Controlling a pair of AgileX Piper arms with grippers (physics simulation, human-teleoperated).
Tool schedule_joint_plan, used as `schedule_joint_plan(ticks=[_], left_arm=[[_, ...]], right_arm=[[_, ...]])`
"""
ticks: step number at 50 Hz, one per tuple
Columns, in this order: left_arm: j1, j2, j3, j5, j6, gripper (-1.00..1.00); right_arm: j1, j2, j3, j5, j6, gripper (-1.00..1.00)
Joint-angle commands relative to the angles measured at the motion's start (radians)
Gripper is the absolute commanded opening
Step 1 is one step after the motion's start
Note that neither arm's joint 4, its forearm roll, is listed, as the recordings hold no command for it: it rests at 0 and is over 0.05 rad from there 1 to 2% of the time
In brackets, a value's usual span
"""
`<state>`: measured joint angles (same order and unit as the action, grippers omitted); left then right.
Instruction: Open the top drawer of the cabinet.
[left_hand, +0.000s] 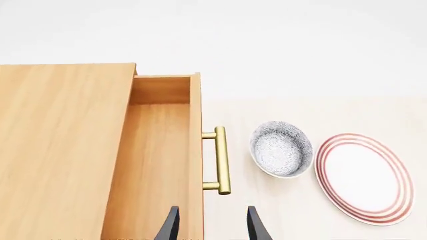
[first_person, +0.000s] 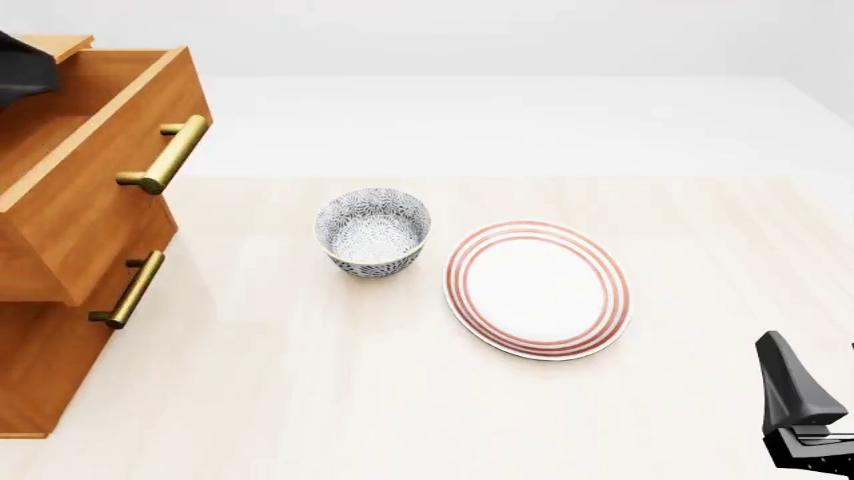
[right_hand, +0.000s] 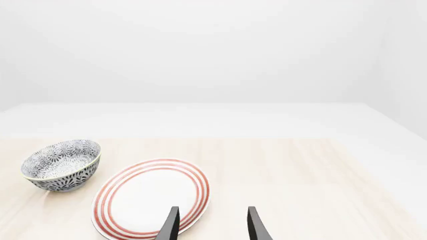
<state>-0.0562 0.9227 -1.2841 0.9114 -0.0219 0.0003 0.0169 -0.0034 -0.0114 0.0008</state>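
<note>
The cabinet stands at the table's left edge, orange-brown wood with stacked drawers. Its top drawer is pulled out toward the bowl, and its brass bar handle juts forward. From above in the left wrist view, the cabinet top lies beside the top drawer's bare wooden inside, with the handle on the drawer front. My left gripper hovers open above the drawer front and touches nothing. Near the front right corner, my right gripper is open and holds nothing.
A patterned blue-white bowl sits mid-table, with a red-ringed white plate to its right. A lower drawer with its own brass handle is shut. A dark part of the left arm shows above the cabinet. The right gripper is at the frame's lower right.
</note>
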Motion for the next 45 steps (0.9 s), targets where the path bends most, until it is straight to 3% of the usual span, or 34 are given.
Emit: schedule_joint_plan(ticks=[1, 45], left_arm=[[0.008, -0.008, 0.052, -0.019, -0.027, 1.0], [0.023, 0.024, 0.189, -0.16, -0.068, 1.0]], right_arm=[[0.0, 0.0, 0.0, 0.0, 0.0, 1.0], [0.0, 0.0, 0.0, 0.0, 0.0, 1.0]])
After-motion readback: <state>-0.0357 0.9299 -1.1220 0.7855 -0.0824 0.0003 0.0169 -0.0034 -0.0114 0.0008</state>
